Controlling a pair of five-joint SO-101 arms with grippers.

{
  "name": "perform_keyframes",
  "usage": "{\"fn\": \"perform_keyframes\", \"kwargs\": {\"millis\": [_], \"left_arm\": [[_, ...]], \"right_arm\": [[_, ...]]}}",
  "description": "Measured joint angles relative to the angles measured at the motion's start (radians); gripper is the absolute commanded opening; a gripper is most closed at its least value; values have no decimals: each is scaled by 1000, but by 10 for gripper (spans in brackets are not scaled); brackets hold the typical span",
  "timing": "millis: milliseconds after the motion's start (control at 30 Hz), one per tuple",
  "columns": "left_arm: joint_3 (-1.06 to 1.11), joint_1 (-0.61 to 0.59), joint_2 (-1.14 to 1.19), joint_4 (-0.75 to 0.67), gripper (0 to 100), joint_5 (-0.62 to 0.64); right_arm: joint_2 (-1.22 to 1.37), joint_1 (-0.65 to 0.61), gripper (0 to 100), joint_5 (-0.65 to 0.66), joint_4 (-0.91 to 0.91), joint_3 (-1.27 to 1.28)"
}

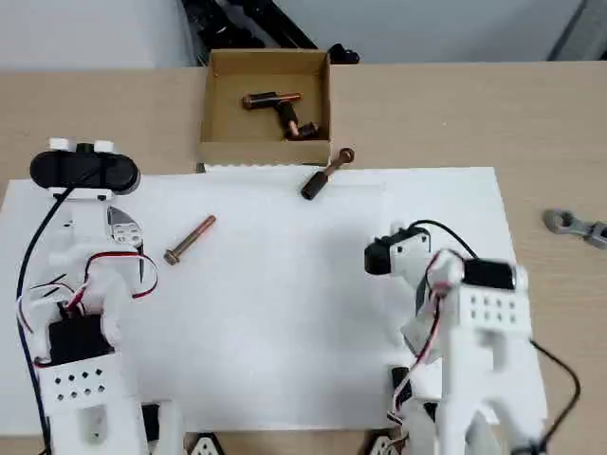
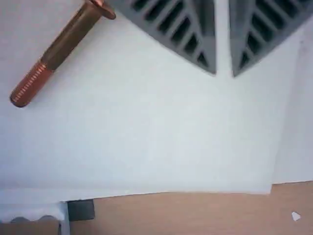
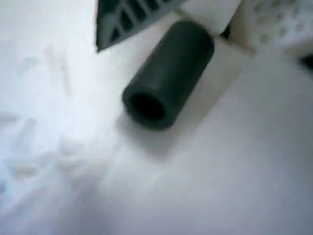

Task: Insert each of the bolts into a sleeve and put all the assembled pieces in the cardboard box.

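Observation:
A loose copper bolt [image 1: 190,239] [image 2: 57,51] lies on the white sheet [image 1: 285,313], just to the right of my left gripper [image 1: 126,235] [image 2: 224,73]. That gripper is shut, with only a narrow slit between its grey fingers [image 2: 188,34] and nothing in it. My right gripper [image 1: 379,258] [image 3: 166,41] is empty, and a black sleeve [image 3: 166,76] lies beside it on the sheet with its bore facing outward. Another bolt sits inside a sleeve [image 1: 323,175] on the sheet by the cardboard box [image 1: 214,112]. Assembled pieces [image 1: 285,109] lie in the box.
The box stands at the sheet's far edge, in the middle. A metal tool [image 1: 572,225] rests on the wooden table to the right of the sheet. Cables run along both arms.

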Motion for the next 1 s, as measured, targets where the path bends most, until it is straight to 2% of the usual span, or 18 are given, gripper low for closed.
{"fn": "perform_keyframes", "kwargs": {"millis": [233,533,833,1000], "left_arm": [[0,0,0,0,6,0],[0,0,0,0,6,0],[0,0,0,0,6,0],[0,0,0,0,6,0]], "right_arm": [[11,-34,217,54,48,-32],[103,-58,218,147,51,-34],[133,-304,218,46,2,-34],[143,-333,218,12,-18,-28]]}}
